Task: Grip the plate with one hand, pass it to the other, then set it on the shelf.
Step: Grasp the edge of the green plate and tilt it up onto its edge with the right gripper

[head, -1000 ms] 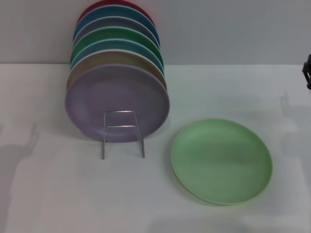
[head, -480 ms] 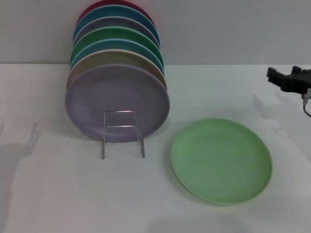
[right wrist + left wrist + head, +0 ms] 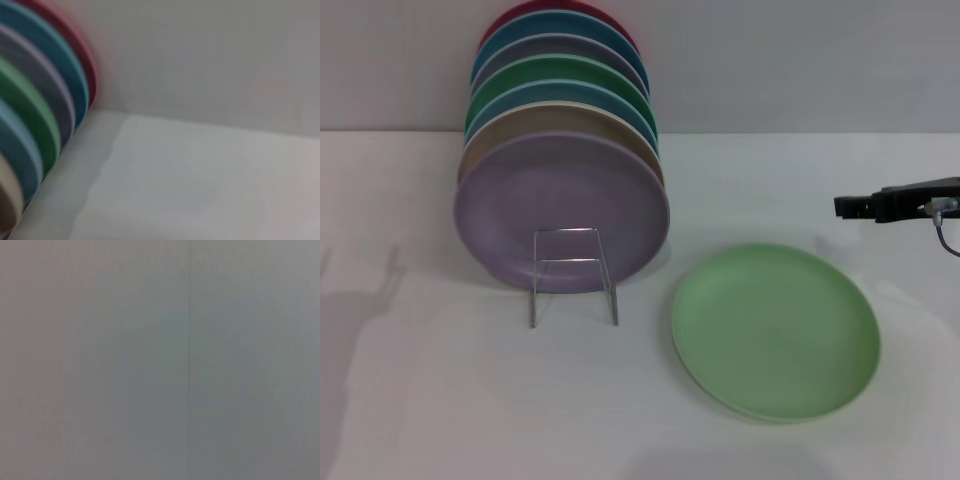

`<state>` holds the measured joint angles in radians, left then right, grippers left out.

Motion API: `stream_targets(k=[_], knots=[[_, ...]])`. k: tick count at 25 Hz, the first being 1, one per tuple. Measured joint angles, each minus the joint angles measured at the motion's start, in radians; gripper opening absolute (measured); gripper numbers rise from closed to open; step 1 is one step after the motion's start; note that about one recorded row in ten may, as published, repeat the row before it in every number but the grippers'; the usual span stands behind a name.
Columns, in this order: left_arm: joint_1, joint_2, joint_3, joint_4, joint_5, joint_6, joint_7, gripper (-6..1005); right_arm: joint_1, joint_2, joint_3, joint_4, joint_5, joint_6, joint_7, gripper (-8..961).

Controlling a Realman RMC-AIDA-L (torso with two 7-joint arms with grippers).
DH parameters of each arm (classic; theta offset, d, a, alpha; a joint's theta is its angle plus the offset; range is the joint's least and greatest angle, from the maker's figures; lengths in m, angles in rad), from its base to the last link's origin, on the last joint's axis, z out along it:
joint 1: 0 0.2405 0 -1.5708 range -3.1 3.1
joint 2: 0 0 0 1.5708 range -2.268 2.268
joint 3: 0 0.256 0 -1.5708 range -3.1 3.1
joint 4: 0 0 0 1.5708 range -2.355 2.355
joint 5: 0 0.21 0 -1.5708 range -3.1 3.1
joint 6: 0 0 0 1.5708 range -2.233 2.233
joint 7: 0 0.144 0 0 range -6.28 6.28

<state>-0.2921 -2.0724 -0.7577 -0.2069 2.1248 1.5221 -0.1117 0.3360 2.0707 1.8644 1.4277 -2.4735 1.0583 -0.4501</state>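
head view shows the plate [image 3: 775, 331] flat on the table [image 3: 470, 400], right of the shelf [image 3: 573, 272], whose row of upright plates ends in front with the lilac plate [image 3: 562, 208]. the right gripper [image 3: 852, 207] hovers beyond the plate's far right edge, apart from it; i cannot tell how its jaws stand. right wrist view shows only the rack plates' rims [image 3: 30, 125], wall and table top, left wrist view only blank wall.

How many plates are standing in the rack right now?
7, upright in the rack, front to back: lilac, tan, light blue, dark green, grey-purple, teal, red. More could hide behind.
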Motion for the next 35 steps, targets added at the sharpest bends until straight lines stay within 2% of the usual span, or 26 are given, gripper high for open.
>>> stream_targets(k=[1,2,6,14,21,35], knots=[[-0.004,0.000,0.000,0.000,0.000,0.000,0.000,857,0.037,-0.003,0.043,-0.002,-0.006,0.098,0.009,680],[-0.006,0.000,0.000,0.000,0.000,0.000,0.000,857,0.037,-0.003,0.043,-0.002,-0.006,0.098,0.009,680],[-0.011,0.000,0.000,0.000,0.000,-0.001,-0.001,857,0.118,-0.018,0.134,-0.041,-0.020,0.279,0.031,679],[-0.015,0.000,0.000,0.000,0.000,-0.001,-0.002,857,0.188,-0.030,0.157,-0.110,-0.115,0.380,0.076,679],[-0.015,0.000,-0.001,-0.005,0.000,-0.001,-0.002,858,0.229,-0.041,0.159,-0.209,-0.127,0.386,0.081,679],[-0.007,0.000,-0.002,-0.005,-0.001,0.000,-0.002,858,0.274,-0.041,0.152,-0.334,-0.135,0.337,0.080,680]])
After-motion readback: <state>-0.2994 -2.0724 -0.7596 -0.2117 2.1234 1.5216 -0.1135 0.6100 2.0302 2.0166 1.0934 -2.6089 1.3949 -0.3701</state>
